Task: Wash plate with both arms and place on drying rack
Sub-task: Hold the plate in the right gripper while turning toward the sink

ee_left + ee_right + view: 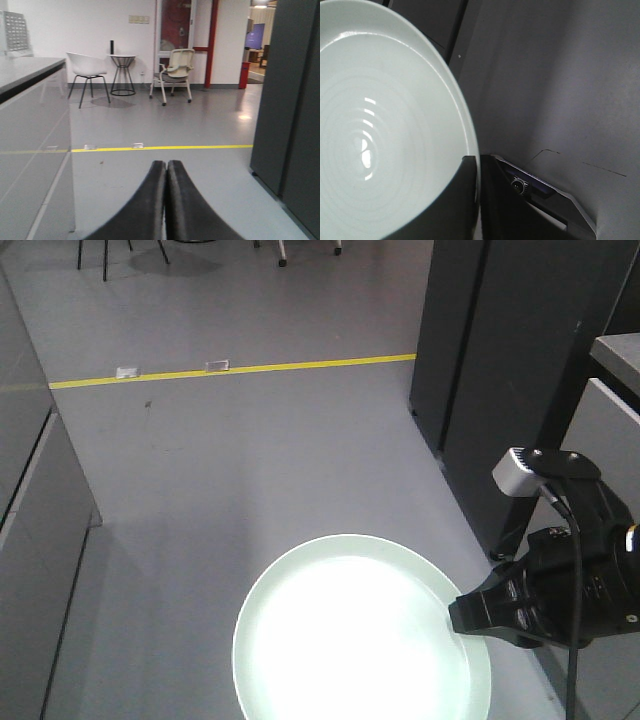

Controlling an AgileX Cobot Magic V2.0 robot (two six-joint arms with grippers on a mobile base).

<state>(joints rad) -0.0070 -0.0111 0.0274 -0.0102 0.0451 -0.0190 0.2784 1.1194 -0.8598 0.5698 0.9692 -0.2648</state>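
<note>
Bright overhead glare washes out the plate [360, 640], with soft shadows around.

In the front view the plate [360, 640] runs off the bottom edge, and glare whitens its middle so that no surface detail shows. The right tool [455, 615] meets the rim, its tips too dark to tell apart. The right arm [590, 570] is cut by the right edge. A small pale tag [216, 366] on the yellow line [320, 364] is too small to read. In the right wrist view the plate [380, 125] passes the left, top and bottom edges, and a dark finger [445, 210] covers its lower part. The base of the left tool [166, 167] is cut off at the bottom edge.
</note>
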